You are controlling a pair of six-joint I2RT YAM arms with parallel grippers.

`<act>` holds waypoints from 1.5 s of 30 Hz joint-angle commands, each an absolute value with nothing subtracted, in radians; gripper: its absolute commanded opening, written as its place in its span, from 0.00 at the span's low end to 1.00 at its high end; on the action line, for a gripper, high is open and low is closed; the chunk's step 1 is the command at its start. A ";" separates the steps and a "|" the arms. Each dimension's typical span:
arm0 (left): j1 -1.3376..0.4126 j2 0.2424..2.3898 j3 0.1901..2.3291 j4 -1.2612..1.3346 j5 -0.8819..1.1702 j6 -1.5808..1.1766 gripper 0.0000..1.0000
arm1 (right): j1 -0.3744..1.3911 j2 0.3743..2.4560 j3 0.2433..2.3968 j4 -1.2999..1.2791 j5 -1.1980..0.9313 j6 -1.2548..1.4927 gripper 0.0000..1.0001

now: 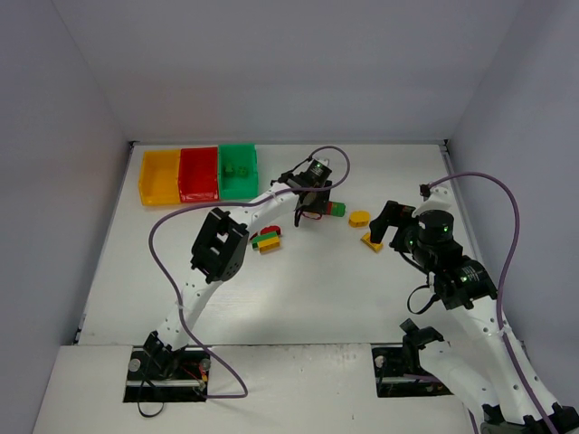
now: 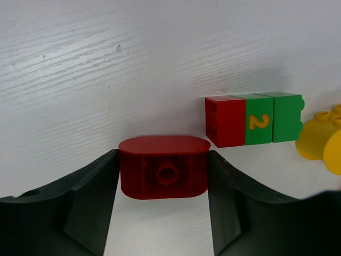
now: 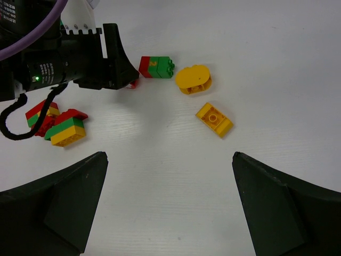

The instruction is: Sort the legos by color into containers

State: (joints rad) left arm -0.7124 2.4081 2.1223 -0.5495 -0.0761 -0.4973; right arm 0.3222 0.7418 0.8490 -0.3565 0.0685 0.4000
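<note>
My left gripper (image 1: 310,201) is shut on a dark red oval lego (image 2: 164,168), with a finger pressed against each end, low over the table. Just beyond it lies a red-and-green stack marked "2" (image 2: 253,120), which also shows in the right wrist view (image 3: 157,67). A yellow oval lego (image 3: 193,79) and a flat yellow lego (image 3: 214,119) lie on the table ahead of my right gripper (image 3: 169,202), which is open and empty. A red, green and yellow clump (image 3: 58,125) lies to the left. The yellow bin (image 1: 158,176), red bin (image 1: 198,174) and green bin (image 1: 238,185) stand at the back left.
The left arm's wrist and purple cable (image 3: 48,58) fill the upper left of the right wrist view. White walls enclose the table on three sides. A small green piece lies inside the green bin.
</note>
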 commanded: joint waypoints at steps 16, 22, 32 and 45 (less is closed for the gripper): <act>-0.596 2.012 1.915 -0.571 -0.198 -0.445 0.21 | 0.322 0.736 0.864 -0.304 0.054 0.396 1.00; -0.393 1.870 1.809 -0.568 -0.227 -0.385 0.21 | 0.322 0.756 0.867 -0.304 0.057 0.377 1.00; -0.172 2.034 1.991 -0.584 -0.215 -0.318 0.28 | 0.322 0.779 0.873 -0.295 0.063 0.376 1.00; -0.135 1.810 1.761 -0.604 -0.256 -0.379 0.83 | 0.322 0.781 0.867 -0.295 0.034 0.381 1.00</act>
